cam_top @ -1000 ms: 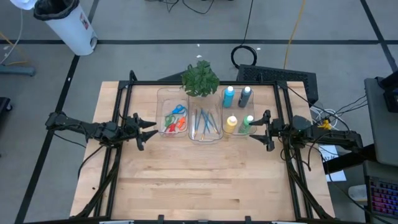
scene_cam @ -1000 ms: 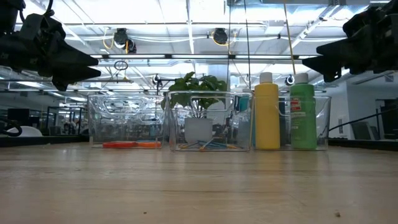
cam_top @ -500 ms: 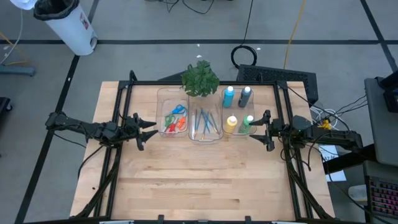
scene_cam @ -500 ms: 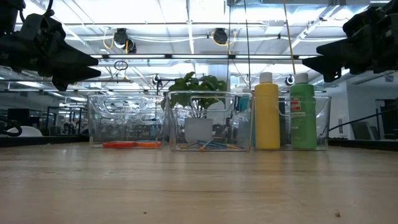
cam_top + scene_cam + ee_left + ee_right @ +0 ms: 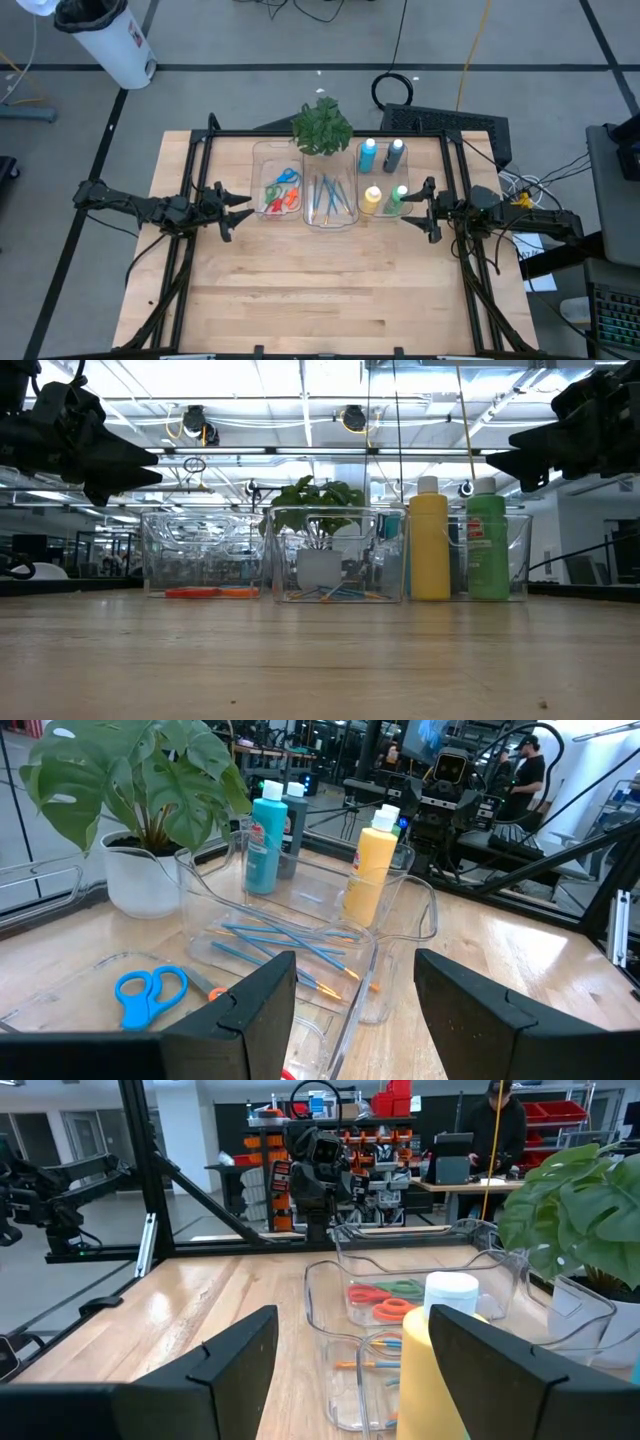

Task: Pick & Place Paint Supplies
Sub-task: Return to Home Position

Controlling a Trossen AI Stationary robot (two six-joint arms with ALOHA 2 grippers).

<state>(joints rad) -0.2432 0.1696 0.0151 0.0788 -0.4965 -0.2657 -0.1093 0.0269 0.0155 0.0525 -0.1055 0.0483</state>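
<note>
Brushes (image 5: 330, 197): thin, mostly blue, lying flat and crossed over one another in the middle bin (image 5: 330, 228). Scissors (image 5: 282, 190): several pairs with blue, green and orange-red handles, flat in the left bin (image 5: 257, 170), at 9 o'clock of the brushes. Right bin (image 5: 383, 177), at 3 o'clock of the brushes, holds four bottles upright: light blue bottle (image 5: 368, 153) and dark blue bottle (image 5: 394, 154) on its 12 o'clock side, yellow bottle (image 5: 371, 200) and green bottle (image 5: 397, 199) on its 6 o'clock side. The three bins stand side by side in the 12 o'clock half of the table (image 5: 320, 290). Plant (image 5: 322, 127) sits just past the middle bin at 12 o'clock. Left gripper (image 5: 243, 207): at 9 o'clock of the left bin, near it but apart, raised off the tabletop in the low view, fingers (image 5: 250, 1010) spread with nothing between them. Right gripper (image 5: 408, 207): at 3 o'clock of the right bin, just beside the green bottle's end, likewise raised, fingers (image 5: 230, 1360) apart and empty.
</note>
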